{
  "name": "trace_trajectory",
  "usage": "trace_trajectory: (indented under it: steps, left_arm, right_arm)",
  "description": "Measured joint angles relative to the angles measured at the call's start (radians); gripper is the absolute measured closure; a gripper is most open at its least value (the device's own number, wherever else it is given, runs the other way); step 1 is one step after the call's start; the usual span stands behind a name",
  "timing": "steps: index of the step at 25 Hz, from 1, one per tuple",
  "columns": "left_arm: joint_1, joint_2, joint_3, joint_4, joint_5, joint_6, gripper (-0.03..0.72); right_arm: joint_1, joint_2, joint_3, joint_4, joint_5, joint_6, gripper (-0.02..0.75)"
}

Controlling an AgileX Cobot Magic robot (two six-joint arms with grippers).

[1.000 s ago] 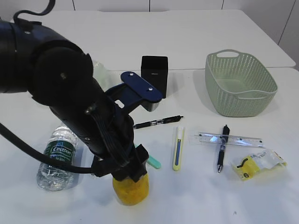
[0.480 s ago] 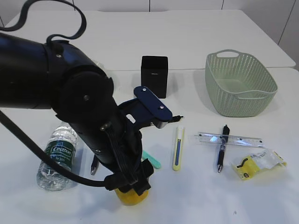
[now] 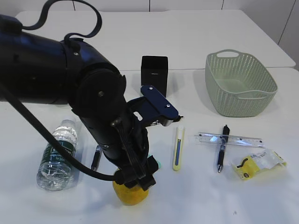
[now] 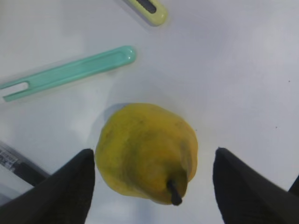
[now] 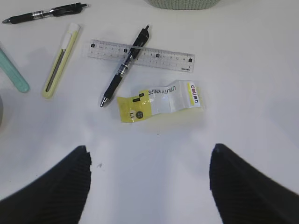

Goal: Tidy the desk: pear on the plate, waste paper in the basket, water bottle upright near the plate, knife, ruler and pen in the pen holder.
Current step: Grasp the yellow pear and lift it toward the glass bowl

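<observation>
Surface: large plain white desk (image 3: 224,37), white wall panels behind.
L arm: big black arm reaching down over front-left of desk; left gripper (image 4: 152,184) w/ jaws spread wide, one black finger each side of lumpy yellow pear (image 4: 147,151), gaps on both sides, not pinching it.
Pear: lying on desk at front edge, short dark stem toward wrist cam; in ext. view only its lower part shows under the arm (image 3: 130,193).
R gripper: right gripper (image 5: 149,186) hovering above desk, jaws spread wide, nothing betw. them.
Waste paper: crumpled yellow + clear wrapper w/ black print (image 5: 159,105), on desk front-right, just below ruler.
Ruler: short clear plastic ruler (image 5: 161,58), flat, a black pen (image 5: 124,67) lying across it.
Knife: pale yellow-green slim utility knife (image 3: 178,148), flat, mid desk.
Other pens: 2nd black pen (image 5: 44,13) behind knife; mint green stick (image 4: 70,72) near pear.
Bottle: small clear plastic water bottle, dk green label (image 3: 57,156), on its side, left.
Holder: matte black square pen holder (image 3: 154,74), upright, centre back.
Basket: sage green woven-look plastic tub (image 3: 239,84), back right.
</observation>
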Motion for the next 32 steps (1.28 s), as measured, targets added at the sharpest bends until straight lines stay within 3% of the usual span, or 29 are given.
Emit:
trace_trajectory:
  steps: [16, 19, 26, 32]
  left_arm:
    - [0.0, 0.067, 0.0, 0.002, 0.023, 0.0, 0.131]
    - [0.0, 0.067, 0.0, 0.002, 0.023, 0.0, 0.181]
    - [0.0, 0.067, -0.012, 0.006, 0.02, 0.0, 0.386]
    - [0.0, 0.067, -0.014, 0.008, 0.02, 0.0, 0.412]
  right_arm:
    - [0.0, 0.0, 0.0, 0.0, 0.0, 0.0, 0.153]
    - [0.0, 0.0, 0.0, 0.0, 0.0, 0.0, 0.153]
    - [0.0, 0.0, 0.0, 0.0, 0.0, 0.0, 0.153]
    - [0.0, 0.0, 0.0, 0.0, -0.002, 0.0, 0.153]
